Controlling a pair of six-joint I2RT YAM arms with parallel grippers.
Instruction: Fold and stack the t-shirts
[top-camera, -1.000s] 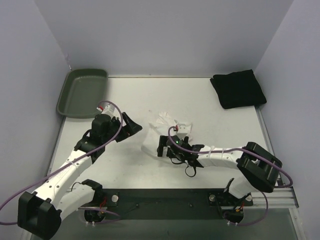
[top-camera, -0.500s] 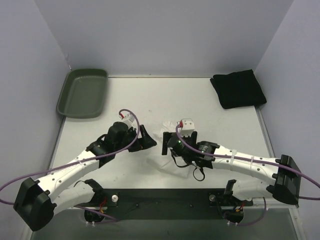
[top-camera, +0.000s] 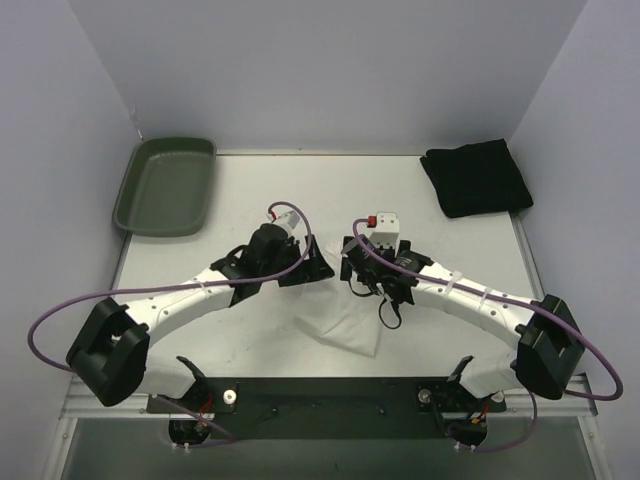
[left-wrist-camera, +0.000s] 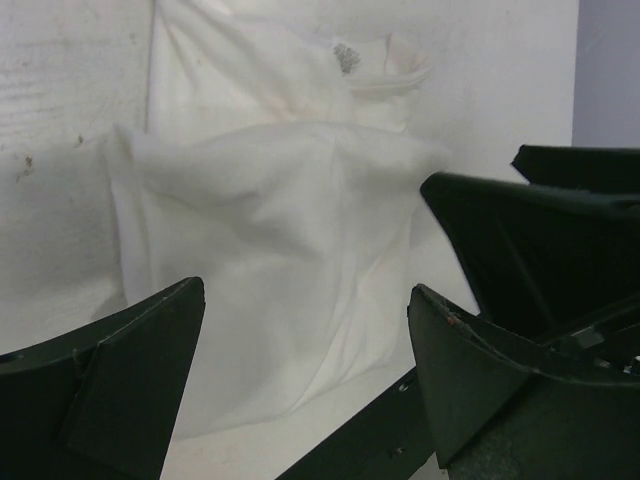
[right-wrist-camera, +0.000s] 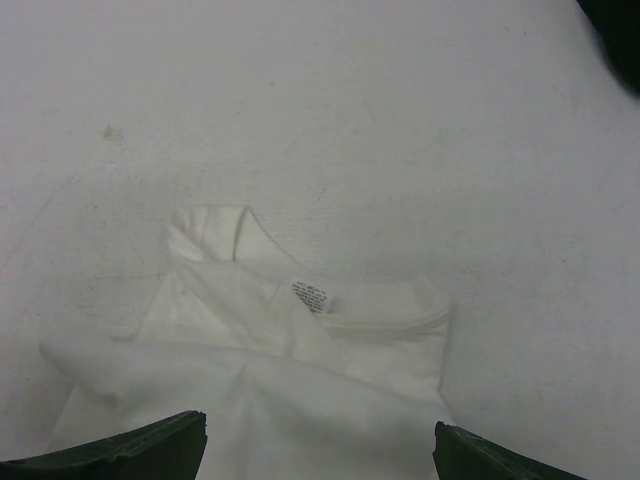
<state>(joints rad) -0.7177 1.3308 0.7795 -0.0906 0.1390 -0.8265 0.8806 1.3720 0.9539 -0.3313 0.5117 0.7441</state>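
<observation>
The white t-shirt (top-camera: 345, 318) lies crumpled on the table's middle, its collar and label (right-wrist-camera: 312, 296) showing in the right wrist view. My left gripper (top-camera: 318, 267) hangs open over its left part, the cloth (left-wrist-camera: 270, 230) spread below the wide-apart fingers (left-wrist-camera: 120, 385). Facing it from the right, my right gripper (top-camera: 352, 268) is also open above the shirt (right-wrist-camera: 290, 380), and only its fingertips (right-wrist-camera: 130, 455) show at the frame's bottom. Neither gripper holds cloth. The black t-shirt (top-camera: 475, 178) lies folded at the back right.
A dark green tray (top-camera: 165, 185) sits at the back left corner. Purple walls close the table on three sides. The two grippers hang close together, and part of the right one (left-wrist-camera: 530, 230) shows in the left wrist view.
The left gripper swung right toward the table's middle and the right one moved further back and slightly right, until they face each other over the white t-shirt. Both stayed open.
</observation>
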